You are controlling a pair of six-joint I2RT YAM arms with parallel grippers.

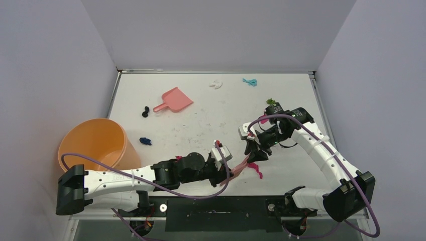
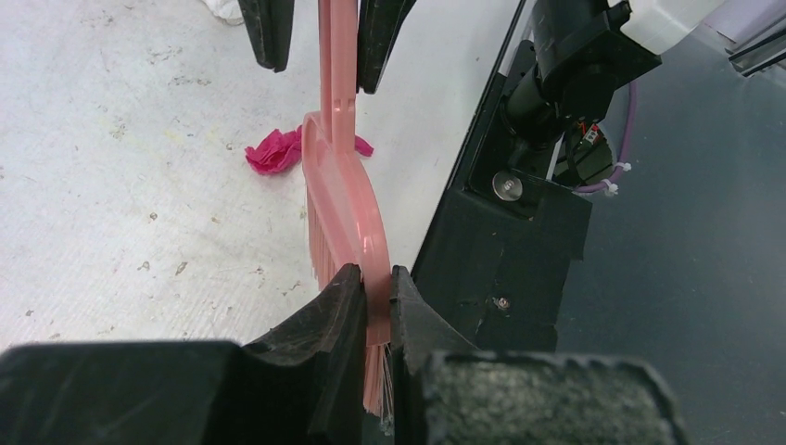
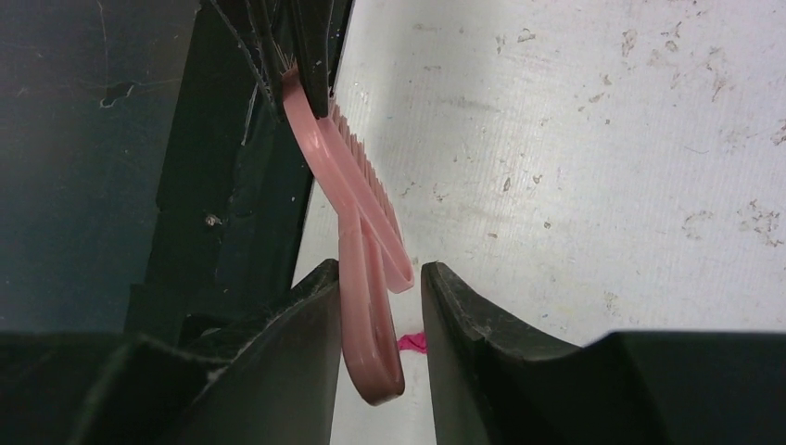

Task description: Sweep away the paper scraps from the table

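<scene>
**Brush** [image 2: 348,195]: pink plastic, bristles along one edge. It is held over the table [image 2: 111,185] close to the front edge, at the lower centre of the top view.
- Bristle end: clamped in the left gripper [image 2: 375,278], with both fingers pressed against the head.
- Handle end: lies between the fingers of the right gripper [image 3: 380,273], which stand apart and are not closed on it. In the right wrist view the handle leans on the finger at the left of the frame, and a clear gap shows before the other finger.

**Paper scraps** [image 1: 256,170]: small crumpled bits lying loose on the table.
- Magenta scrap [image 2: 273,151]: just beside the brush and partly behind it in the left wrist view. In the top view it is just below and right of the two grippers.
- Dark blue scrap [image 1: 145,141]: left of centre, near the bucket.
- Black scrap [image 1: 145,111]: above the blue one, just beside the tip of the dustpan handle.
- White scrap [image 1: 216,84] and teal scrap [image 1: 249,81]: upper centre, near the back edge.
- Green scrap [image 1: 271,101]: right of centre, just above the right arm's wrist.

**Dustpan** [image 1: 177,99]: pink, flat on the table, up and left of centre, with its handle pointing to the lower left.

**Bucket** [image 1: 90,143]: orange, round, mouth open upward, at the left edge of the table. The left arm passes just below it in the frame.

**Table**: white top with dark scuffs.
</scene>
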